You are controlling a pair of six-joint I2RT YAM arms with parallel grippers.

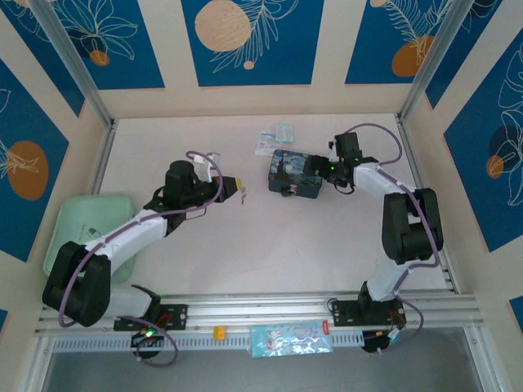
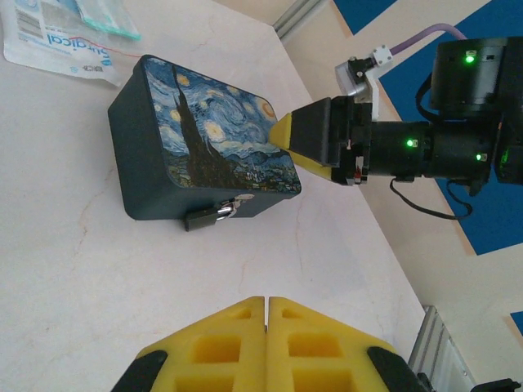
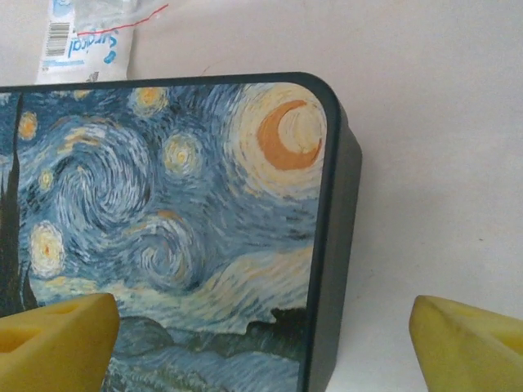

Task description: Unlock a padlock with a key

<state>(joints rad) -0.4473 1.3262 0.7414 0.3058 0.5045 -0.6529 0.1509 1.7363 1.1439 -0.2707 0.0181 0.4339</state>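
Roughly mid-desk, on the pale desk (image 1: pixel 245 253), lies a rectangular tin box with a blue-and-yellow starry-night painting on its lid (image 2: pixel 204 131). The tiny dark, brass-tinged padlock with a thin silver shackle (image 2: pixel 209 216) sits at the foot of the tin's dark side wall, on the side that faces the left arm; its body lies low against the wall, shackle end toward the tin. The left tool (image 2: pixel 266 327) is fully closed, its yellow pads pressed flat together, and it points at that padlock side from well apart. In the top view the tiny silvery key (image 1: pixel 243 196) shows right at this tool's tip, between it and the tin. Whether the key is pinched in the pads or just beside them I cannot tell. The right tool (image 3: pixel 261 347) stands wide open at the opposite end of the tin. One yellow fingertip (image 3: pixel 53 343) is over the painted lid and the other is out past the tin's rounded corner, over bare desk, so it has hold of nothing. Beyond the tin, by the far wall, lie clear plastic packets with blue print (image 1: pixel 276 139). A pale green tray (image 1: pixel 78 224) rests at the left edge, partly under the left arm.
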